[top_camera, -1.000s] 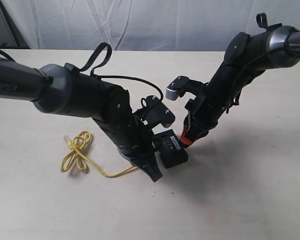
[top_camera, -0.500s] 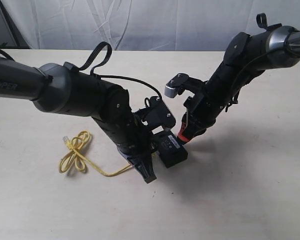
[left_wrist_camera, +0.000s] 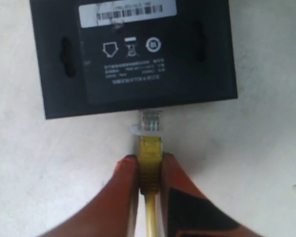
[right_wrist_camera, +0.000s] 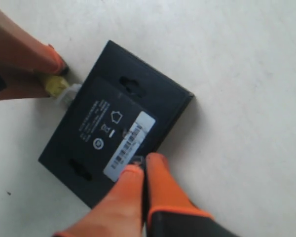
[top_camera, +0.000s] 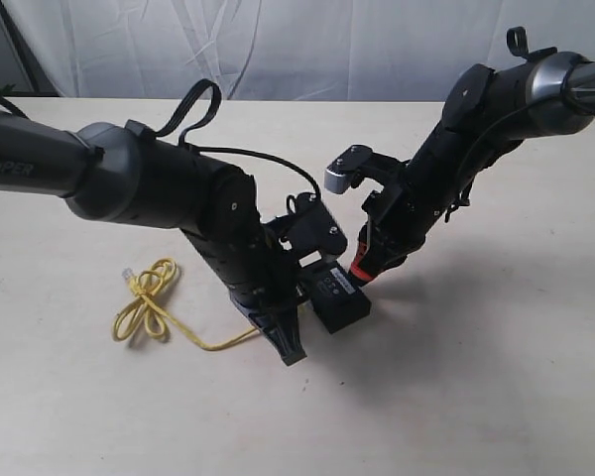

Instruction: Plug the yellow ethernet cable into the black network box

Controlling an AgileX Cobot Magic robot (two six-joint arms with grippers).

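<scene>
L gripper (left_wrist_camera: 149,165) pinching yellow ethernet cable (left_wrist_camera: 150,148) just behind its clear plug (left_wrist_camera: 150,121), plug tip right against side of black network box (left_wrist_camera: 133,54), can't tell if seated, box approx mid table (top_camera: 476,397), rest of cable looped toward left edge, R gripper (right_wrist_camera: 143,165) pressed together, tips on box by the label (right_wrist_camera: 130,143)

Bright, even, diffuse light. Soft-edged shadows spread on the table (top_camera: 496,397) toward lower right. Exterior view sharp. Both wrist views soft: near foreground blurred, print on the black network box (left_wrist_camera: 49,74) smeared.
</scene>
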